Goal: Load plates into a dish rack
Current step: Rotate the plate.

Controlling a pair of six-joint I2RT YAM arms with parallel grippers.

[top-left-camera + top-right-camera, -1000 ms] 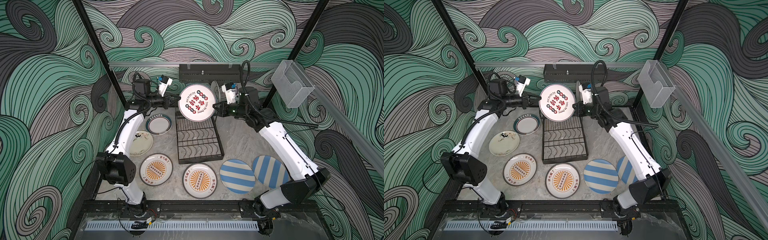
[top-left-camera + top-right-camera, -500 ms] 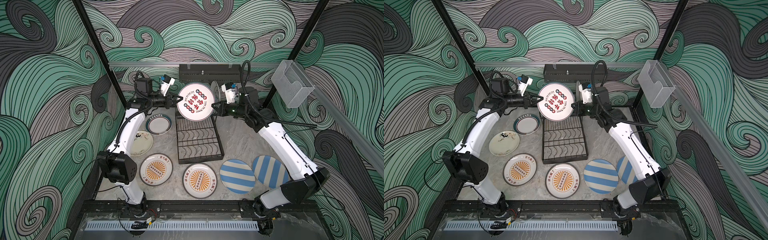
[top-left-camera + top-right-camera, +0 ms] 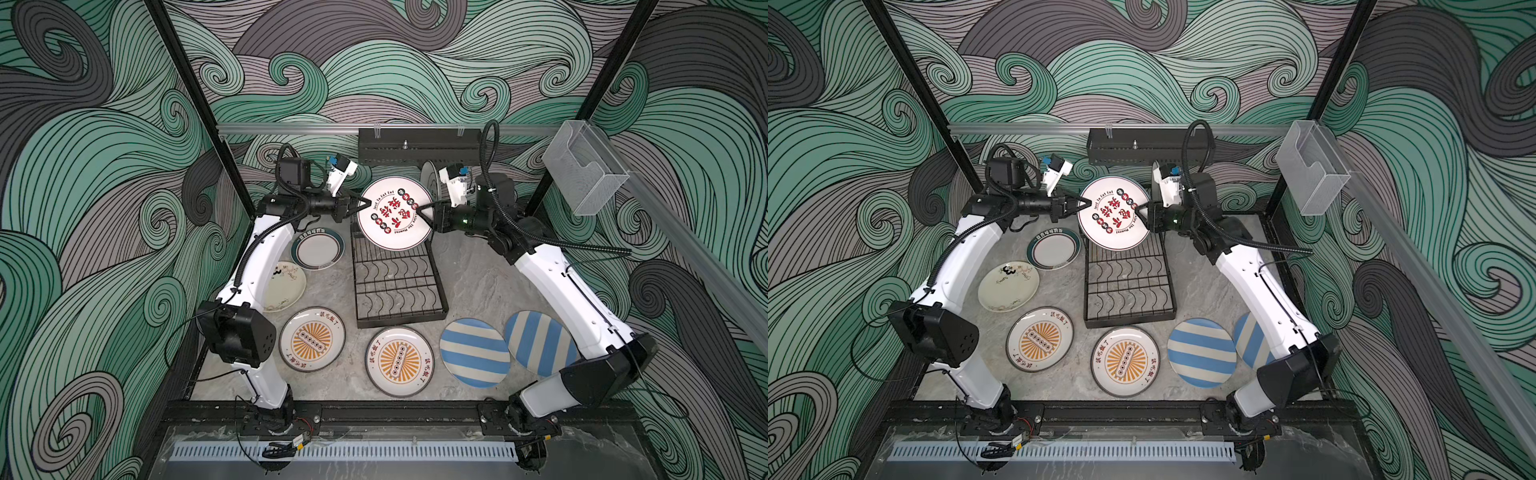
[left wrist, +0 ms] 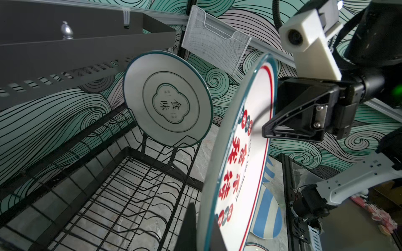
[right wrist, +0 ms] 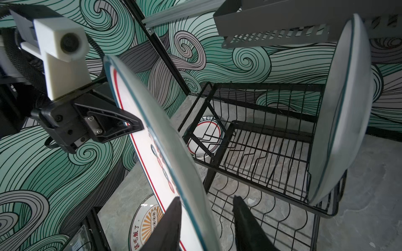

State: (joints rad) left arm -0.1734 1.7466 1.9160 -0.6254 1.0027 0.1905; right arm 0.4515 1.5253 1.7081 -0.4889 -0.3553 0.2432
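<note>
We are holding the red-lettered plate (image 3: 395, 212) over the far end of the dish rack (image 3: 399, 291), tilted, with its printed face showing in both top views. The left jaws are clamping its rim on our left side. The right jaws are standing apart around the opposite rim. In the right wrist view one finger (image 5: 171, 221) is lying close against the printed face and the other is sitting clear of the plate's back. We cannot tell whether the plate's lower edge is touching the wires.

The emblem plate (image 4: 167, 97) is standing upright in a slot of the raised tier, just behind. Lying flat on the worktop (image 3: 469, 274) around the rack are the teal-rimmed plate (image 3: 318, 249), the cream plate (image 3: 1008, 286), two sunburst plates (image 3: 311, 338) and two striped plates (image 3: 473, 352).
</note>
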